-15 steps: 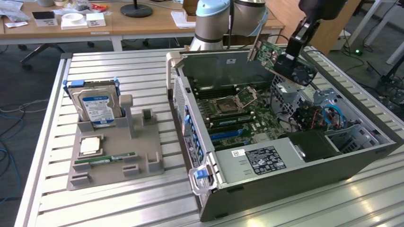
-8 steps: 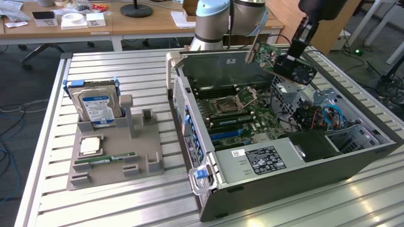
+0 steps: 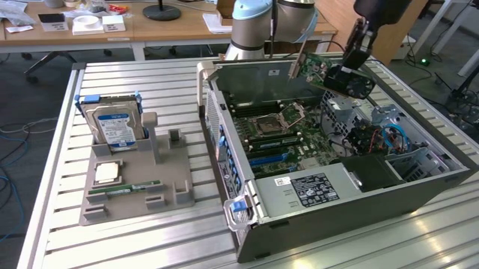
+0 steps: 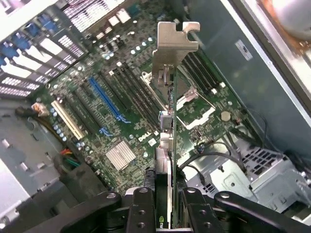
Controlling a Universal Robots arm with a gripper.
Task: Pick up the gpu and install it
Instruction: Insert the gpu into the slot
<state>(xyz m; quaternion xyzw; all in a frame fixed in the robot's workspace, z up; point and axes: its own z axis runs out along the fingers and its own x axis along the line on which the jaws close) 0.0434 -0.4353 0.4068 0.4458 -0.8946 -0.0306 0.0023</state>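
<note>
In the exterior view the gpu (image 3: 318, 67), a green card with a black cooler and a metal bracket, hangs tilted above the far side of the open computer case (image 3: 337, 224). My gripper (image 3: 346, 68) is shut on it from above. In the wrist view the gpu (image 4: 168, 121) runs edge-on from between my fingers (image 4: 141, 206), its silver bracket (image 4: 175, 41) at the far end. Below it lies the motherboard (image 4: 121, 107) with a blue slot (image 4: 104, 99) and a white slot (image 4: 68, 119). The card is clear of the board and touches no slot.
A grey parts holder (image 3: 127, 204) stands on the slatted metal table at the exterior view's left, with a hard drive (image 3: 116, 126), a processor (image 3: 107, 172) and a RAM stick (image 3: 123, 188). Inside the case are a drive cage and cables (image 3: 382, 137). A wooden desk (image 3: 150, 28) is behind.
</note>
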